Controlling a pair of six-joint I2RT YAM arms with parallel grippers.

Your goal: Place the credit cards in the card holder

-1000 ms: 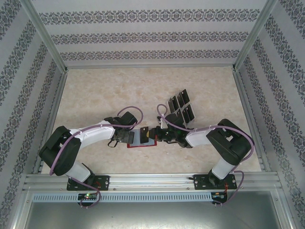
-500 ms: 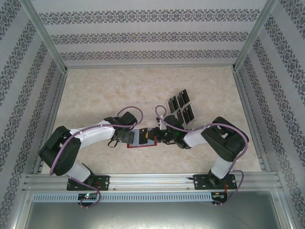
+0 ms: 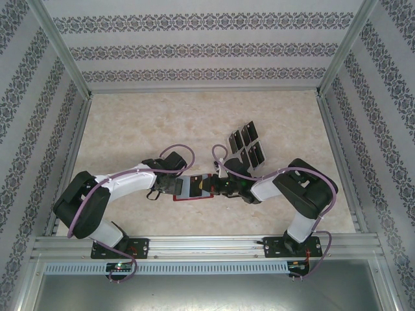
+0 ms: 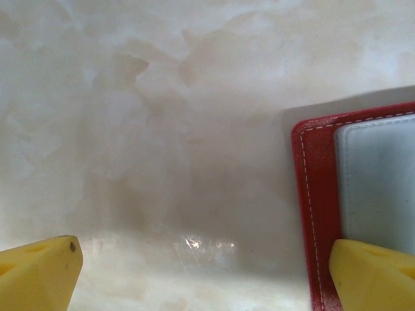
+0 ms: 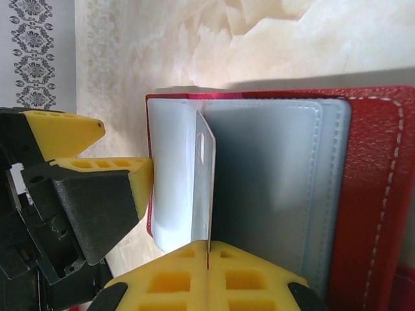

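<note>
Nothing legible on the credit card (image 5: 204, 181) or card holder (image 5: 376, 194).

The card holder (image 3: 190, 190) lies open flat toward the worktop's near edge, midway between left and right, red outside with stitched greyish pockets inside. One credit card (image 5: 203, 184) stands on edge over those pockets. The other credit cards (image 3: 246, 146), black, stand tilted in two rows nearer the right edge.

At card holder (image 3: 190, 190): left gripper (image 3: 170, 186), right gripper (image 3: 211, 186)
</note>
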